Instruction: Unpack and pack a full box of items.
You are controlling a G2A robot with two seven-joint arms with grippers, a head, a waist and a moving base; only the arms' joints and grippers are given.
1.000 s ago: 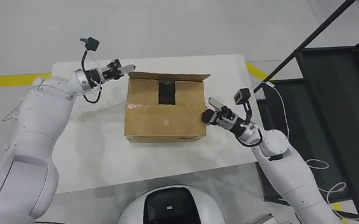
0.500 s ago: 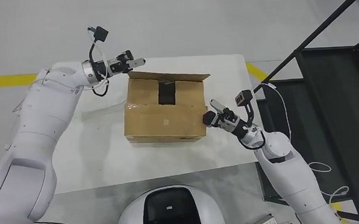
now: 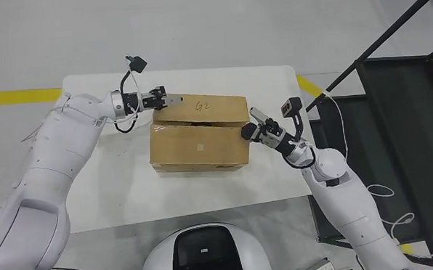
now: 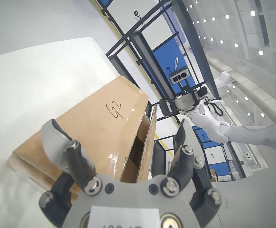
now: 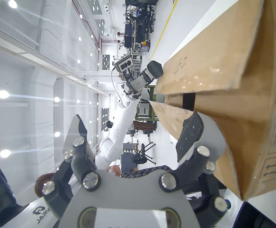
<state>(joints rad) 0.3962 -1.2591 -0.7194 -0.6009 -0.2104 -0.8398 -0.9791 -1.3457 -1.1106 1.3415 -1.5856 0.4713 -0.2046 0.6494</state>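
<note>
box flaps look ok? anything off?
The cardboard box isn't closed flat: its hand-marked top flap sits tilted, leaving a dark gap along its edge beside the neighbouring flap. No spills visible.

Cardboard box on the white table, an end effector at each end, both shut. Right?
Not shut: the wrist views show the left end effector and right end effector both open. The rest holds: cardboard box on the white table, one at each end.

One cardboard box (image 3: pixel 198 139), one table (image 3: pixel 109 176), one left gripper (image 3: pixel 173 99), one right gripper (image 3: pixel 249 123); box flaps (image 3: pixel 201 109): two visible, possibly more
</note>
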